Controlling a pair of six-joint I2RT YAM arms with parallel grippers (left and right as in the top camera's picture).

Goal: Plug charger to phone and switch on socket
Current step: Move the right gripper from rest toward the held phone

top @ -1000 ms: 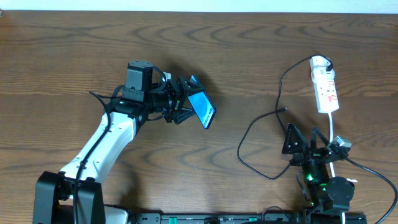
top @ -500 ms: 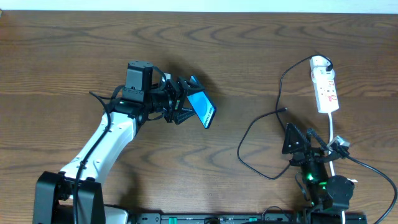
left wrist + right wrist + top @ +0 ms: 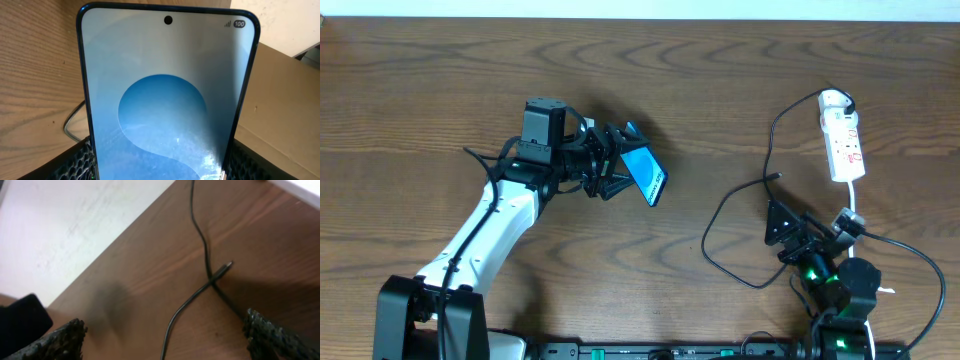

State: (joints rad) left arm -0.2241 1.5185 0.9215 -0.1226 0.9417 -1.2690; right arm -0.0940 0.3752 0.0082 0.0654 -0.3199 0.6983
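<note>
Gripping phone (image 3: 647, 172) – left pincer (image 3: 620, 163); right pincer (image 3: 805, 226) spread wide near charger (image 3: 212, 278).

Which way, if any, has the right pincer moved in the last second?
Yes. The right pincer has shifted and turned left, away from the white power strip, toward the black cable loop.

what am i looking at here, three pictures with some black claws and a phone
These are two robot arms at a wooden table. One picture looks down from above; the other two come from a camera on each wrist. The left end effector holds a phone; its blue screen fills the left wrist view. The right end effector is open and empty, near a thin black charger cable. A white power strip lies at the far right.
</note>
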